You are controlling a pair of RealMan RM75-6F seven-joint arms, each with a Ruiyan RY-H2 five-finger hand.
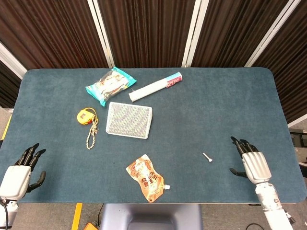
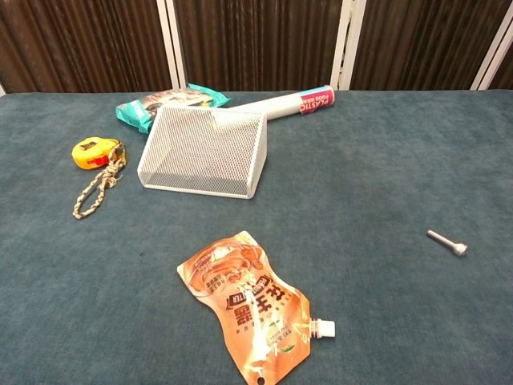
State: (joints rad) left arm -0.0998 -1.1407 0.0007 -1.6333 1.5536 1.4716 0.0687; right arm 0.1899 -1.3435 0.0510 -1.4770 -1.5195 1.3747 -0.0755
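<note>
Hovering right hand (image 1: 250, 164), fingers spread (empty), near bolt (image 1: 207, 157).

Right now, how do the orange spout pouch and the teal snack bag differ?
The orange spout pouch lies at the near edge of the table; the teal snack bag lies at the far side, behind the white mesh basket. The pouch has a white screw cap at one corner; the bag shows none. The pouch lies alone; the bag lies close to the plastic wrap roll. Both lie flat, untouched by either hand.
</note>
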